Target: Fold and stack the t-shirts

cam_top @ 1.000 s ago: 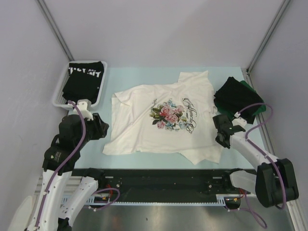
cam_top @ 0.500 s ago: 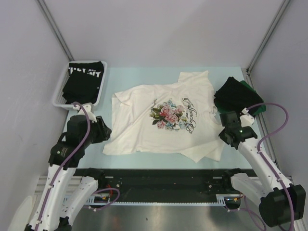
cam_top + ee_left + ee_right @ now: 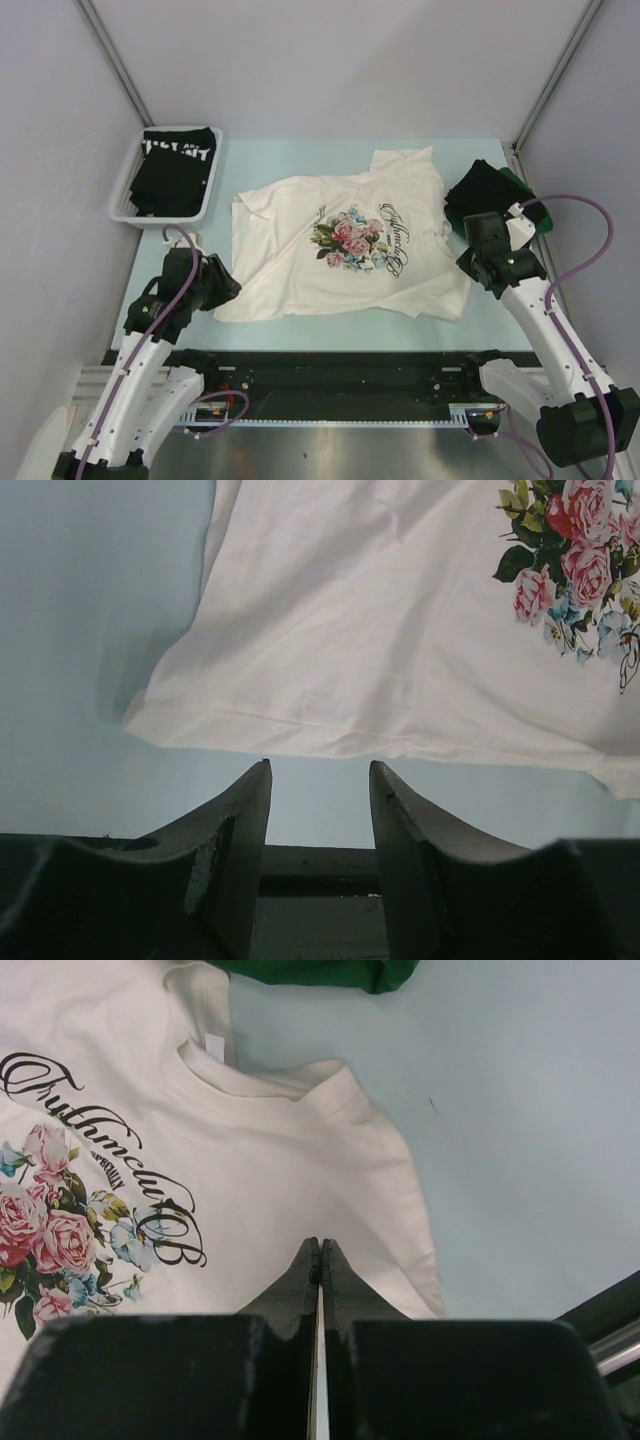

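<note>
Left wrist view: left tool (image 3: 318, 770) is hovering half-open, white floral t-shirt (image 3: 380, 630) hem just ahead, likely lining up a fold grab; right tool (image 3: 319, 1247) is sitting shut over its sleeve.

The white floral t-shirt (image 3: 300, 1160) carries black cursive script (image 3: 100, 1135) reading roughly "Truthmclub". The black t-shirt (image 3: 170, 185) in the basket (image 3: 122, 205) shows white block lettering (image 3: 178, 150), too small to read.

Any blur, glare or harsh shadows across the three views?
Top external: even, soft light, no glare; the black tee at right loses fold detail. Left wrist: white tee sharp, faint shadow on the table beside its corner. Right wrist: script crisp, near fingers dark and featureless.
</note>
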{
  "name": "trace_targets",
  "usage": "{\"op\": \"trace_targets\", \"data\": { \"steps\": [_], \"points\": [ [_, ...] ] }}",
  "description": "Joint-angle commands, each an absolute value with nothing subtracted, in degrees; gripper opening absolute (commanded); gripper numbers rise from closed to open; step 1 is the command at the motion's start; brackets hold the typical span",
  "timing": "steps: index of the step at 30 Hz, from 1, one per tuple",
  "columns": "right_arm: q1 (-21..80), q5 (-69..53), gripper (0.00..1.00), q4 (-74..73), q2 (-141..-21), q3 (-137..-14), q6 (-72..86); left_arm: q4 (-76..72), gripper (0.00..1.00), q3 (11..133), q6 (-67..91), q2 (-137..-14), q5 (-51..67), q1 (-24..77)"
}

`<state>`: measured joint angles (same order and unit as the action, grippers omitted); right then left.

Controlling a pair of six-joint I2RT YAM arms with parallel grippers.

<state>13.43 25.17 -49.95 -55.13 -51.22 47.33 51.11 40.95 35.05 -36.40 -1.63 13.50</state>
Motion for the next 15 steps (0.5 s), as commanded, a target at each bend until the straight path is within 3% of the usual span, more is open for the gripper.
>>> {"op": "trace_targets", "data": {
  "steps": [1,15],
  "points": [
    [12.6,25.7,0.0,-50.5,-55.8,-54.1,45.2,48.4,0.49,40.2,37.7,-37.3,-3.7,13.6],
    [11.8,24.1,0.0,-50.0,-56.2,-54.1,45.2,43.9,0.53,35.2,46.7,-42.5,-13.1,13.7]
  ]
}}
